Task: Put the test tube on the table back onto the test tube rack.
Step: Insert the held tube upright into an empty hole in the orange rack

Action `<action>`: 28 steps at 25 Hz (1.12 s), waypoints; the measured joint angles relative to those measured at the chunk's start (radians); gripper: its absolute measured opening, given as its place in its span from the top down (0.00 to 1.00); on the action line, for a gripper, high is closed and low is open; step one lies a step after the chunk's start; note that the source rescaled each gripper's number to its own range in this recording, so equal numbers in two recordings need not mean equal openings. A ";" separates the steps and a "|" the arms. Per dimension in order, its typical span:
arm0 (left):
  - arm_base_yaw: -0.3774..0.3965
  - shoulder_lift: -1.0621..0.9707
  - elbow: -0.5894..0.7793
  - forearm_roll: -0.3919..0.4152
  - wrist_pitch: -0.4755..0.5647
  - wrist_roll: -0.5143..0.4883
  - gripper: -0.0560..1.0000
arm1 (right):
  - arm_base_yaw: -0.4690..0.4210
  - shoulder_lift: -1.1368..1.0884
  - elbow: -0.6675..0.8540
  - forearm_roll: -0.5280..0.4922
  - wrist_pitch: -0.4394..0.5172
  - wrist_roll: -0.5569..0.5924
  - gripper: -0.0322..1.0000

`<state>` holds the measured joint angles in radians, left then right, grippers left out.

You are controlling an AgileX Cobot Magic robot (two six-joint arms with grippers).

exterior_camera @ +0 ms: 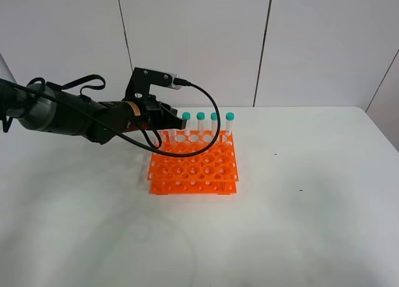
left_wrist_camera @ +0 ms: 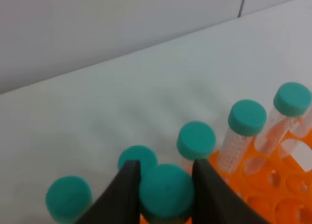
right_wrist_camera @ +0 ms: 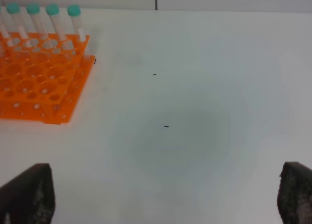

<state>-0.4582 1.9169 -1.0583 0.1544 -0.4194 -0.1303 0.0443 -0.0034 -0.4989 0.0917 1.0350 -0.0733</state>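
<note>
My left gripper (exterior_camera: 170, 126) is over the back left corner of the orange test tube rack (exterior_camera: 193, 165). In the left wrist view the left gripper (left_wrist_camera: 165, 181) is shut on the teal cap of an upright test tube (left_wrist_camera: 165, 195). Whether that tube sits in a hole I cannot tell. Several identical teal-capped tubes (exterior_camera: 201, 116) stand along the rack's back row, and their caps (left_wrist_camera: 247, 117) surround the held one. The right gripper (right_wrist_camera: 163, 190) is open and empty above the bare white table (right_wrist_camera: 195, 112), and it is out of the exterior view. The rack (right_wrist_camera: 39, 83) lies to its far left.
The white tabletop (exterior_camera: 312, 193) stretches to the right of and in front of the rack. A white panelled wall (exterior_camera: 193, 43) stands behind the table. The left arm's black cable (exterior_camera: 215, 112) loops over the rack's back row.
</note>
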 joint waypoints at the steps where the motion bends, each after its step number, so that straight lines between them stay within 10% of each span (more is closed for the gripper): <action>1: 0.000 0.001 0.000 0.000 -0.003 0.000 0.94 | 0.000 0.000 0.000 0.000 0.000 0.000 0.00; 28: 0.000 0.067 -0.002 0.003 -0.047 -0.018 0.94 | 0.000 0.000 0.000 0.007 0.000 0.000 0.00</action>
<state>-0.4582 1.9840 -1.0600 0.1578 -0.4661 -0.1482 0.0443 -0.0034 -0.4989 0.0992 1.0350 -0.0733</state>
